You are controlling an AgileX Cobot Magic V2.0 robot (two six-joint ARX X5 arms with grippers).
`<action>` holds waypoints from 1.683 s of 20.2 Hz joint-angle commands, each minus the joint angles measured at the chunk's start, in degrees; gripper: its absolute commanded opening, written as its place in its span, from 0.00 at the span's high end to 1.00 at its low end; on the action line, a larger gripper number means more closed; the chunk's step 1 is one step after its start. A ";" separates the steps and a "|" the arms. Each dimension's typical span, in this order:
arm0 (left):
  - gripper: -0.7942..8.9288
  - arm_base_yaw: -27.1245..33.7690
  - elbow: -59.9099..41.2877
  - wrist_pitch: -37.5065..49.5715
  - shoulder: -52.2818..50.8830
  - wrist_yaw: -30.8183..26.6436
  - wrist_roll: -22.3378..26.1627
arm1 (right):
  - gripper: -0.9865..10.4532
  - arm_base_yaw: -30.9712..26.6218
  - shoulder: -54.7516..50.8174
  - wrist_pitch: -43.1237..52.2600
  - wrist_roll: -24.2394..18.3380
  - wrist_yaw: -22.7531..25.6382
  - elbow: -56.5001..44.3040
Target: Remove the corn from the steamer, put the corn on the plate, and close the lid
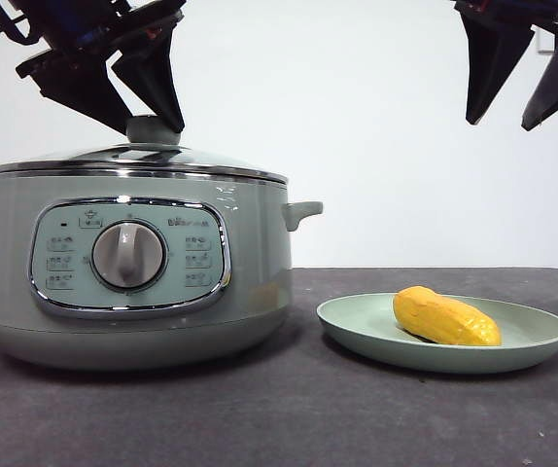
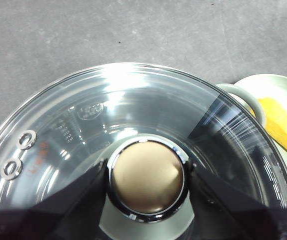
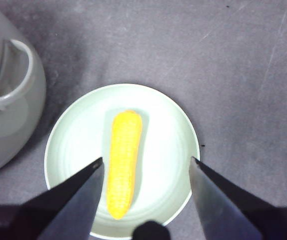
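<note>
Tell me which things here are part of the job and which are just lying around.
Part of the job: corn lying on the plate; lid sitting on the steamer; left gripper at the lid's knob; right gripper open above the plate.

Just lying around: nothing else, only the dark table.

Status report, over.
Left gripper around lid knob, lid on steamer. Right gripper open above corn on plate. Nothing obstructing.
</note>
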 commanded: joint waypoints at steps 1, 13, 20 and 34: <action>0.91 -0.24 0.20 -0.46 1.16 0.00 0.24 | 0.67 -0.04 -0.04 0.07 0.13 0.22 -0.46; 0.44 -0.24 0.20 -1.38 -4.57 0.00 0.59 | 0.67 -0.04 -0.13 -0.74 0.09 0.09 -0.46; 0.94 -0.22 0.20 -13.51 -18.51 -0.04 4.28 | 0.88 0.20 -3.72 -2.56 -2.21 -0.31 -0.76; 0.93 -0.28 -30.84 0.44 -53.44 -10.38 0.39 | 0.91 4.52 -41.29 28.39 2.32 0.35 -35.98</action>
